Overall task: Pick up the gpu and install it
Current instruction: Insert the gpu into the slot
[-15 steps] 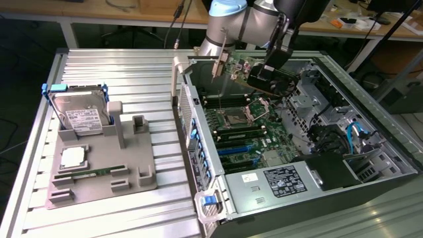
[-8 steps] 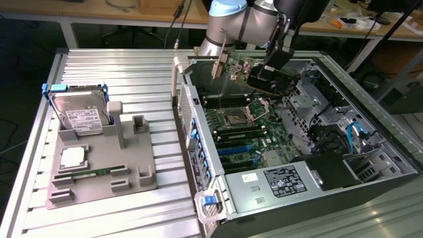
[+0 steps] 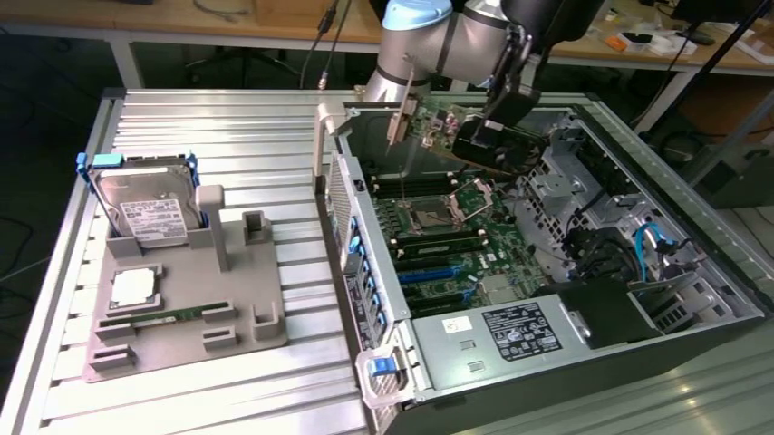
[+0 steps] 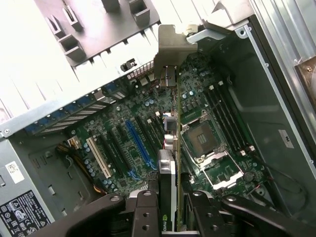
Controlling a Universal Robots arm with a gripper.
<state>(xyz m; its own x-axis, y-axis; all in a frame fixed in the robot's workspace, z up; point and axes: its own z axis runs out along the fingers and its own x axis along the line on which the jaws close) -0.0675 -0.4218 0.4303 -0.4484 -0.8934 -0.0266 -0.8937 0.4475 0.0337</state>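
My gripper [image 3: 499,127] is shut on the gpu [image 3: 458,136], a dark card held on edge in the air above the open computer case [image 3: 701,281]. Its silver bracket [image 3: 397,127] points toward the case's rear wall. In the wrist view the gpu [image 4: 168,173] runs edge-on out from between my black fingers [image 4: 144,212], bracket [image 4: 171,52] at the far end. Below it lies the green motherboard [image 4: 118,123] with a blue slot [image 4: 132,143], black slots and a white slot [image 4: 98,158]. The card hangs above the board and touches no slot.
On the exterior view's left a grey fixture [image 3: 181,299] carries a hard drive [image 3: 145,210], a processor [image 3: 130,287] and a green memory stick [image 3: 169,314]. Inside the case are the processor socket [image 3: 438,210], memory sticks, a power supply [image 3: 514,331] and drive bays with cables [image 3: 647,245].
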